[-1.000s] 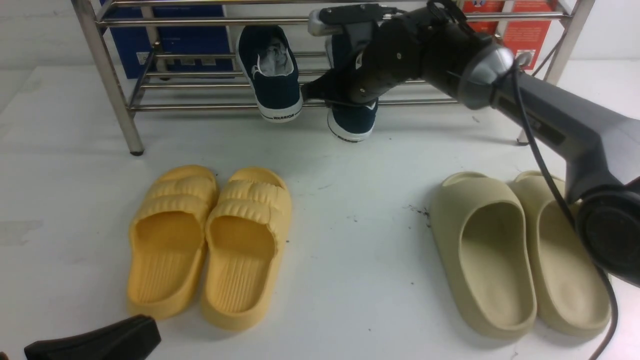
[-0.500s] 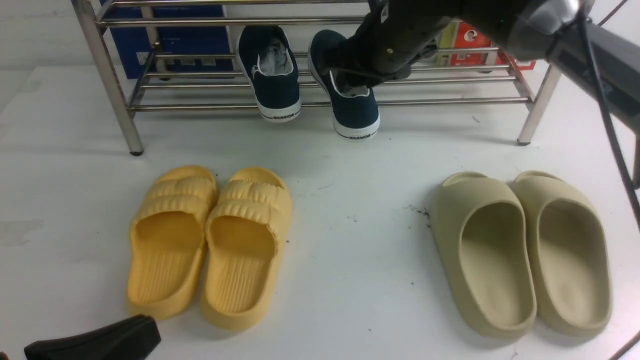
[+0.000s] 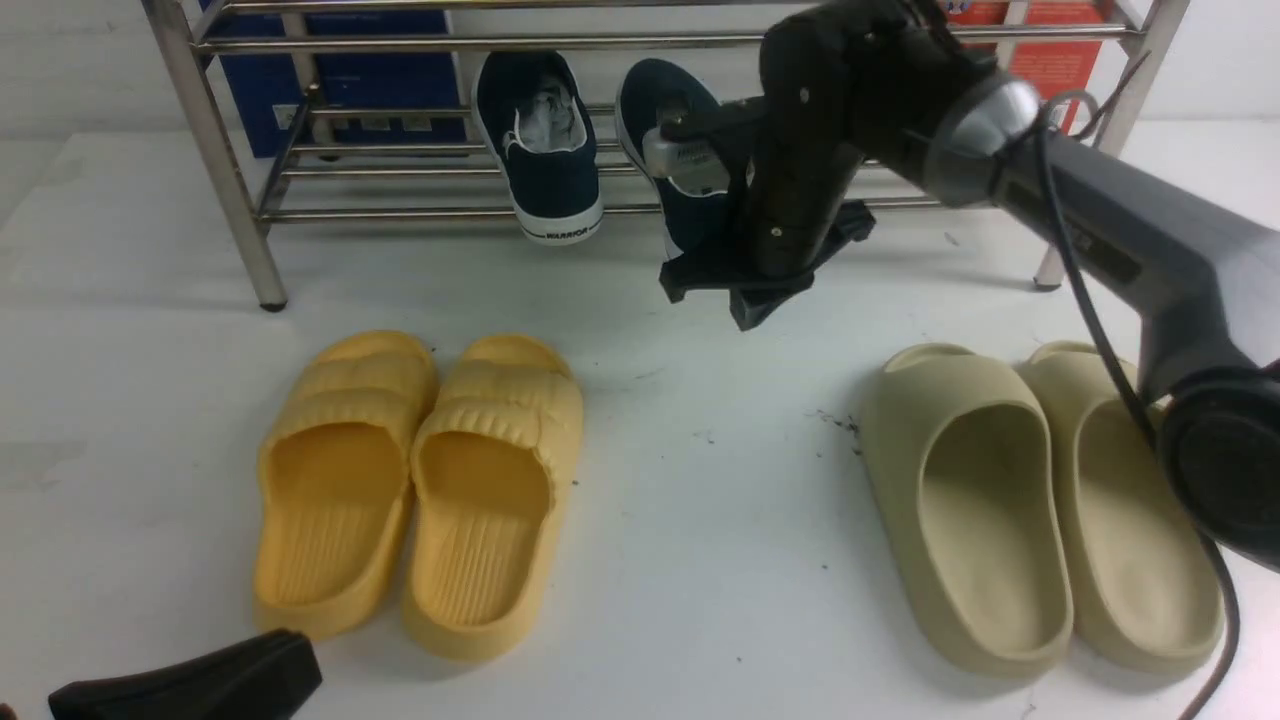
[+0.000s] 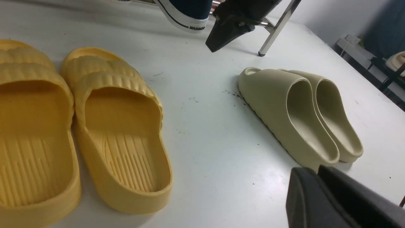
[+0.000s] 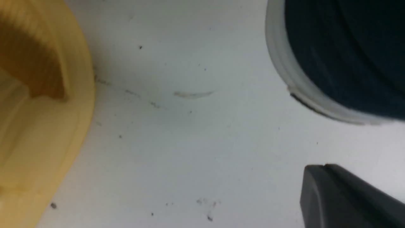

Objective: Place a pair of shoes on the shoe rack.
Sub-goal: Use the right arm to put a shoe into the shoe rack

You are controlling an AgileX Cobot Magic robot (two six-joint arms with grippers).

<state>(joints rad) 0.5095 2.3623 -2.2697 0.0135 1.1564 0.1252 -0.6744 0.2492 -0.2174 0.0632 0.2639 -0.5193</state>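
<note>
At the front of the lower tier, the right gripper (image 3: 706, 306) stood with its jaws parted and nothing between them, pointing down at the table (image 3: 700, 480) just before the second shoe (image 3: 665, 115). The left gripper (image 4: 316, 180) lay low, fingers pressed together, empty. The first shoe (image 3: 545, 150) and the second sat side by side on the shoe rack (image 3: 225, 170), toes hanging past the front tube.

Judgement: release appears complete and pushing the second shoe further onto the rack is the step in hand. The next move calls for pushing the overhanging toe back with the right gripper.

The front view hid that toe behind the gripper. The left wrist view showed it projecting, sole lettered. The right wrist view showed it near a yellow slide (image 5: 38, 110).
</note>
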